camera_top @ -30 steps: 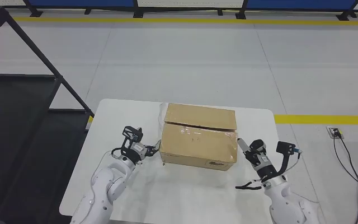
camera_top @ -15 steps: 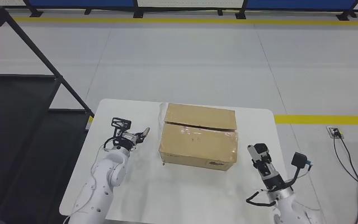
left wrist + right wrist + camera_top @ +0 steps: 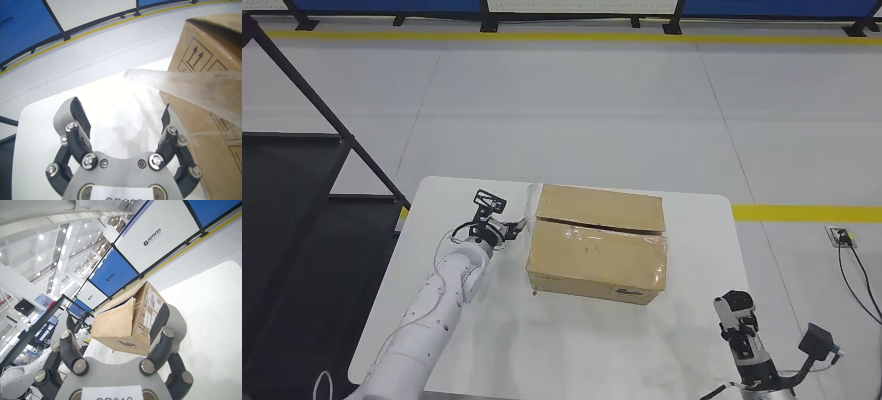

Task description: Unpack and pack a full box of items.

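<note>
A brown cardboard box [image 3: 597, 250] stands in the middle of the white table [image 3: 452, 200], its top flaps down with a dark gap along the seam. The box [image 3: 113, 323] looks the same in the right wrist view. A loose strip of clear tape [image 3: 170, 83] sticks out from the box [image 3: 206, 62] at its left end. My left gripper [image 3: 508, 228] hovers just beside that end, open [image 3: 122, 117], with the tape strip beyond its fingertips and nothing held. My right gripper [image 3: 734, 308] is near the table's front right, well back from the box, open [image 3: 115, 321] and empty.
A black frame [image 3: 312, 130] stands off the table's left side. A floor socket with a cable [image 3: 842, 240] lies to the right. Bare tabletop [image 3: 582, 340] stretches in front of the box.
My left gripper swung out to the left, then came back up to the box's left end. My right gripper pulled away from the box's right end toward the table's front edge.
</note>
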Action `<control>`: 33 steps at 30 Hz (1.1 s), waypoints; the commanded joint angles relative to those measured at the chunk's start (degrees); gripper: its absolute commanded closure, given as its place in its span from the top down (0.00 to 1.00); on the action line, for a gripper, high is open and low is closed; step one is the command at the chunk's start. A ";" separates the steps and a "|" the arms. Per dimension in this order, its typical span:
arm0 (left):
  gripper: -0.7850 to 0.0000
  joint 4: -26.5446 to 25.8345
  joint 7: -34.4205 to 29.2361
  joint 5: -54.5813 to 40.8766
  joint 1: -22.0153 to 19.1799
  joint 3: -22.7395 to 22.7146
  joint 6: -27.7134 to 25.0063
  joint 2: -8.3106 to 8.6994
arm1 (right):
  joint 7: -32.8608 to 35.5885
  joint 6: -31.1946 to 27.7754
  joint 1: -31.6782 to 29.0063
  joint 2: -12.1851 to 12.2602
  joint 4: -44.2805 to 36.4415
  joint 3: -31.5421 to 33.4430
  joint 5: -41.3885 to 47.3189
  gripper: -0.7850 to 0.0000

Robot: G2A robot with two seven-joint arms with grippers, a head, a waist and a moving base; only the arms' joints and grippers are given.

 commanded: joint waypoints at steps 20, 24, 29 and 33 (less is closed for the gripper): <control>1.00 13.19 17.88 -4.72 -5.37 2.56 11.18 -5.03 | -0.63 3.43 -1.40 -0.19 -2.30 -0.51 -1.21 1.00; 1.00 14.04 20.50 -6.85 -5.01 1.43 12.20 -5.19 | 0.77 3.90 -0.20 -0.14 -1.70 -0.69 -0.52 1.00; 1.00 14.70 22.95 -8.40 -4.43 0.06 12.69 -4.92 | 2.08 4.32 0.96 -0.09 -1.69 -1.01 -0.17 1.00; 1.00 15.19 23.15 -7.13 -3.67 -0.03 12.03 -4.49 | 2.63 4.40 1.48 -0.05 -1.57 -1.16 0.01 1.00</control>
